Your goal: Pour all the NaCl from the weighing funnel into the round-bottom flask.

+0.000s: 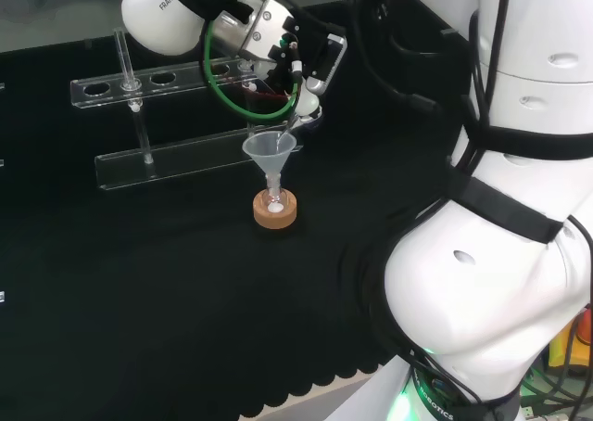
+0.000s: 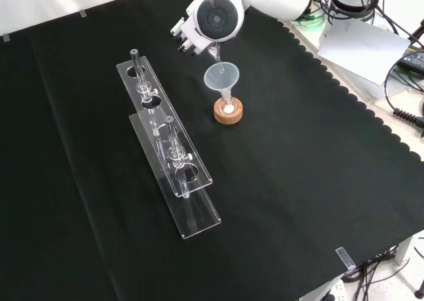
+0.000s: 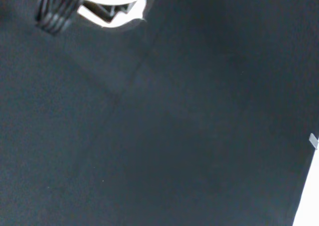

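Fingers: cannot tell; hand [image 1: 310, 64] tilts clear weighing funnel [image 1: 298, 115] over clear plastic cone funnel [image 1: 270, 149]; clear acrylic rack [image 1: 157, 124] at ten o'clock.

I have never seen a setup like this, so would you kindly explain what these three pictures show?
A white robot arm with a black and white hand works over a bench under black cloth. One picture looks from behind the arm, one from in front, one from the wrist onto bare cloth. On the cloth stand a clear plastic rack and a small round-bottom glass flask on a cork ring, with a clear funnel in its neck. White powder lies in the flask. The hand tilts a thin clear weighing funnel over the funnel; its fingers are hard to make out.
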{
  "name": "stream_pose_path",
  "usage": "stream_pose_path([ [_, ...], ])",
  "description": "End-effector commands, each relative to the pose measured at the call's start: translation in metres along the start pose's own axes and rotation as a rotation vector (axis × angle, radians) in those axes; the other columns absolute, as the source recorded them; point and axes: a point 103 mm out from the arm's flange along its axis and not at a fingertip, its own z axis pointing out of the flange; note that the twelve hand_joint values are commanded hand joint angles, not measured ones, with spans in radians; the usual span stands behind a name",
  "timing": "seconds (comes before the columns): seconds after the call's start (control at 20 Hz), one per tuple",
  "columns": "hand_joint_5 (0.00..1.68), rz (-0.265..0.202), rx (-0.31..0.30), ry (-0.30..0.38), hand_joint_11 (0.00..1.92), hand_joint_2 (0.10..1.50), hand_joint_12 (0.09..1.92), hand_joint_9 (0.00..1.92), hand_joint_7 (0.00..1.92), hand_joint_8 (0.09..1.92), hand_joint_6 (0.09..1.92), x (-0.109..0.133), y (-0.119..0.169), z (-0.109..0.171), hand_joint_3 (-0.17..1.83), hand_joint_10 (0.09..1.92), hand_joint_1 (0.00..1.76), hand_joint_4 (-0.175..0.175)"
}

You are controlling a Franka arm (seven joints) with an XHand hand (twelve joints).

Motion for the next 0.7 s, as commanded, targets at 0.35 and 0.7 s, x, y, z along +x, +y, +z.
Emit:
stream_pose_path([
  [0.35, 1.16, 0.011, 0.010, -0.020, 0.37, 0.68, 1.30, 0.75, 0.46, 0.63, 0.89, 0.0012, -0.0008, -0.0027, 0.70, 0.53, 1.09, 0.175],
  [0.7, 1.16, 0.013, 0.019, -0.031, 0.31, 0.68, 1.30, 0.74, 0.45, 0.62, 0.89, 0.0021, -0.0013, -0.0026, 0.70, 0.53, 1.09, 0.175],
])
